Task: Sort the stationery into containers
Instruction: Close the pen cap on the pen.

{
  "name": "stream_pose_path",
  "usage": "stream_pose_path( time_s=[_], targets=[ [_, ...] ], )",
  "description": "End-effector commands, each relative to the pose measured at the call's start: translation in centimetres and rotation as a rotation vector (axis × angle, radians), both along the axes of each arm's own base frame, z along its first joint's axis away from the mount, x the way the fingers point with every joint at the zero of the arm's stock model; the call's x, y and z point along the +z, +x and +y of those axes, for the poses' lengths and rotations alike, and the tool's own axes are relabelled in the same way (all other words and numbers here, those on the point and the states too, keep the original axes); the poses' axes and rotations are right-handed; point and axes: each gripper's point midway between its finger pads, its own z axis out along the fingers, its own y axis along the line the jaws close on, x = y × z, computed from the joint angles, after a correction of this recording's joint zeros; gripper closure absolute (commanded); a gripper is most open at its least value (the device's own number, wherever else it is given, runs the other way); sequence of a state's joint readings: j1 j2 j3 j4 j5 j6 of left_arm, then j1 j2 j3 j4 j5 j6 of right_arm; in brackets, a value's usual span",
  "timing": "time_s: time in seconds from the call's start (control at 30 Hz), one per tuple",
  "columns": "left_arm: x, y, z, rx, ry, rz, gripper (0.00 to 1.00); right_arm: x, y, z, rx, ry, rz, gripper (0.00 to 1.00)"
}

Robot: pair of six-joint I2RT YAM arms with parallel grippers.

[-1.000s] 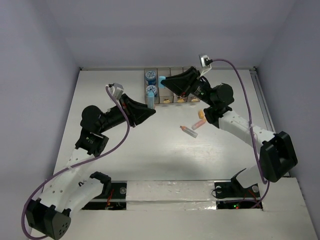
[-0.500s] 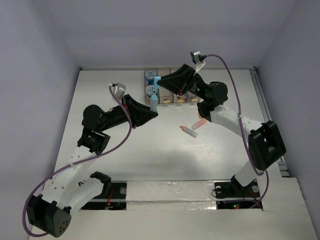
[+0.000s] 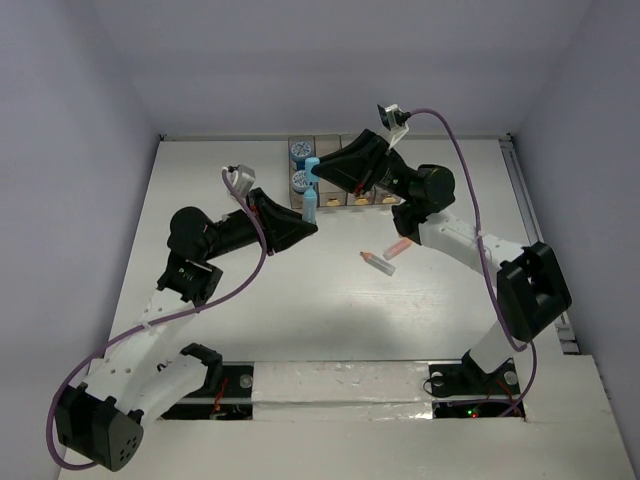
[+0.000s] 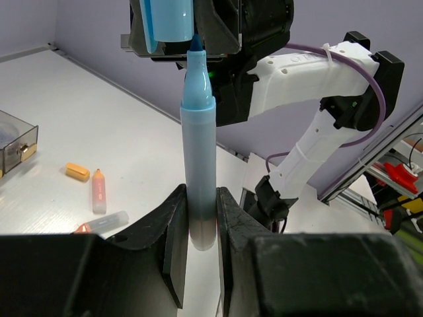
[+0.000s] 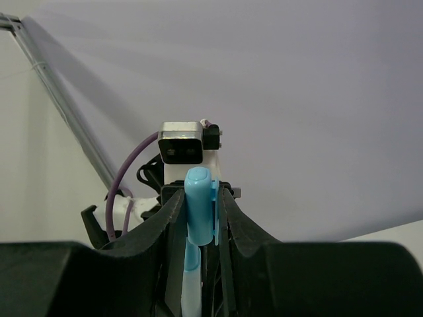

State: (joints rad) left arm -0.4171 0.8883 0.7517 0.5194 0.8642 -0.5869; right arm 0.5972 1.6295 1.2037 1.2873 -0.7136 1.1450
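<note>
Left wrist view: a light-blue marker (image 4: 198, 152) stands upright, its lower barrel clamped between the fingers of the left tool (image 4: 198, 231), with the dark-blue tip bared. Just above the tip, the right tool (image 5: 198, 221) pinches the matching cap (image 4: 168, 26), mouth down. Both hang over the table (image 3: 300, 300), near the containers (image 3: 346, 199). The barrel looks light, stiff and smooth, likely to slip in a loose grip. A firm hold low on the barrel seems safest.

Light-blue marker (image 4: 198, 152) stands upright, uncapped, its cap (image 4: 165, 26) just above; bins (image 3: 328, 143) at the far edge of the worktop (image 3: 300, 320) hold blue-topped rolls (image 3: 299, 152).
</note>
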Motion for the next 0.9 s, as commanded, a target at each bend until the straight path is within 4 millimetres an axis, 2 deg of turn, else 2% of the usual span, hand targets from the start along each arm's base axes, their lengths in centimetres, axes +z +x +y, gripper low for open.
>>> stream_pose_path(
  time_s=[0.0, 0.63, 0.87],
  targets=[
    [1.1, -0.3, 0.2, -0.003, -0.015, -0.057, 1.0, 3.6, -3.0, -1.4, 0.011, 0.093, -0.16, 1.0],
    [0.8, -0.1, 0.1, -0.004, -0.002, -0.054, 1.0, 4.7, -3.3, -1.4, -0.006, 0.112, -0.177, 1.0],
    [1.1, -0.2, 0.2, 0.003, -0.005, -0.066, 1.0, 3.4, -2.9, -1.1, -0.002, 0.091, -0.147, 1.0]
  ],
)
